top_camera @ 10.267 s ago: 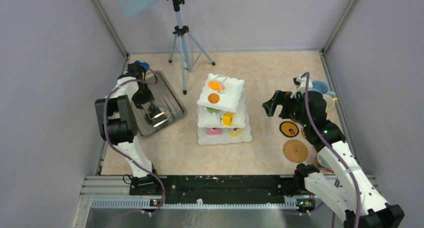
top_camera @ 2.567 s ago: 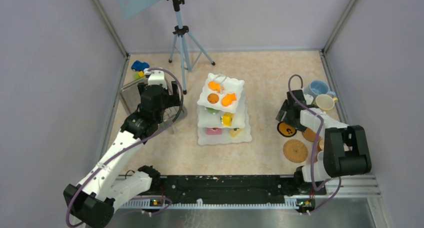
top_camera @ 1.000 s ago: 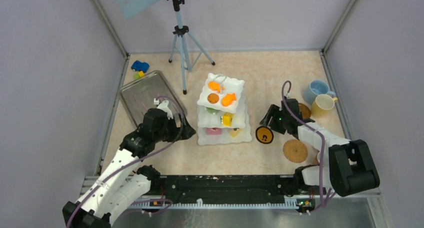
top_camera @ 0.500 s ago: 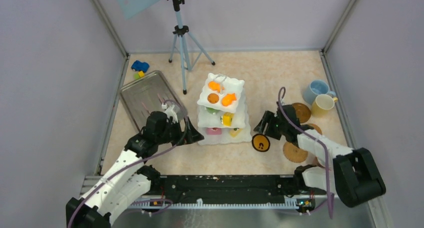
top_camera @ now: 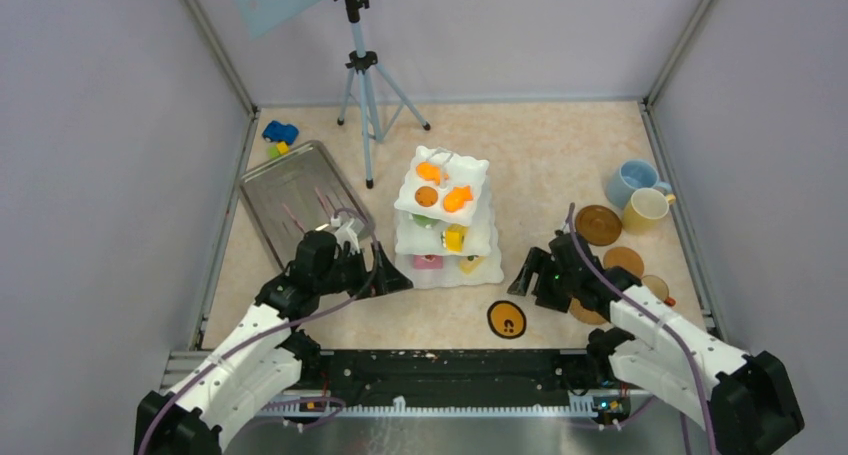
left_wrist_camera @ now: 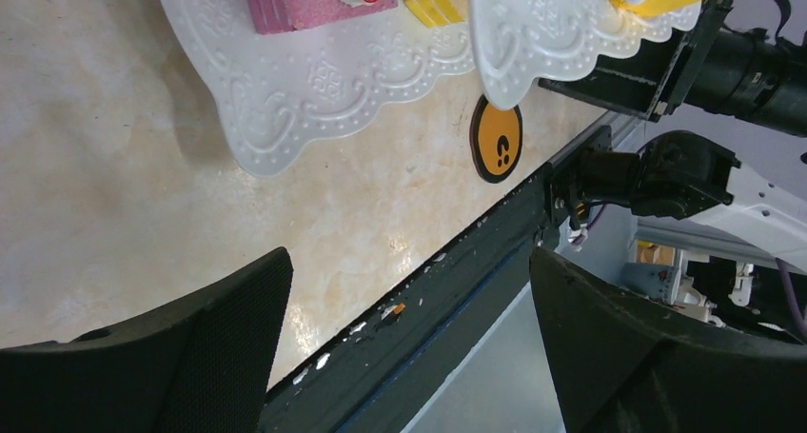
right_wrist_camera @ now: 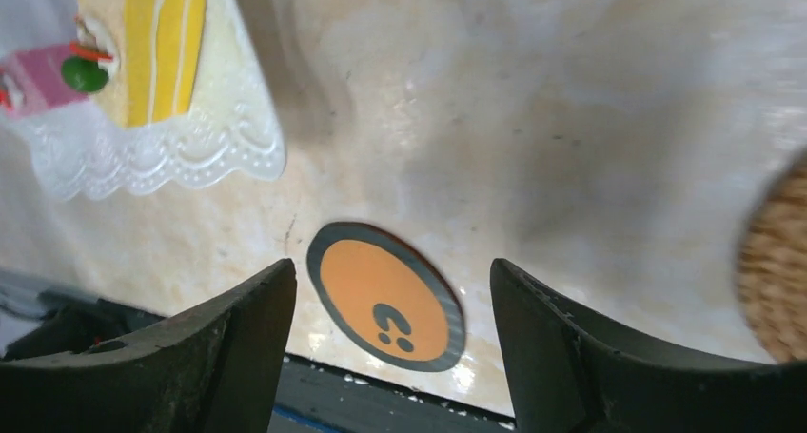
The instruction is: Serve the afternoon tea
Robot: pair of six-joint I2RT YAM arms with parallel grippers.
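The white three-tier stand point(top_camera: 445, 225) holds small orange, yellow, pink and green pastries. An orange coaster with a dark rim point(top_camera: 507, 320) lies flat on the table near the front edge. My right gripper point(top_camera: 522, 278) hovers open just behind it; in the right wrist view the coaster point(right_wrist_camera: 385, 295) lies free between the spread fingers of that gripper point(right_wrist_camera: 390, 266). My left gripper point(top_camera: 397, 280) is open and empty at the stand's left front corner, with the bottom tier point(left_wrist_camera: 314, 81) beyond its fingers. The blue mug point(top_camera: 628, 182) and the cream mug point(top_camera: 645, 208) stand at the far right.
Two brown coasters point(top_camera: 598, 225) point(top_camera: 623, 261) lie by the mugs, and a woven one point(right_wrist_camera: 776, 262) is partly under the right arm. A steel tray point(top_camera: 295, 200), a blue toy car point(top_camera: 280, 132) and a tripod point(top_camera: 365, 85) are at the back left. A black rail point(top_camera: 440, 365) borders the front.
The right gripper carried the orange coaster on edge toward the front, then widened and let it go; it now lies flat. The left gripper moved from the tray to the stand's left front corner.
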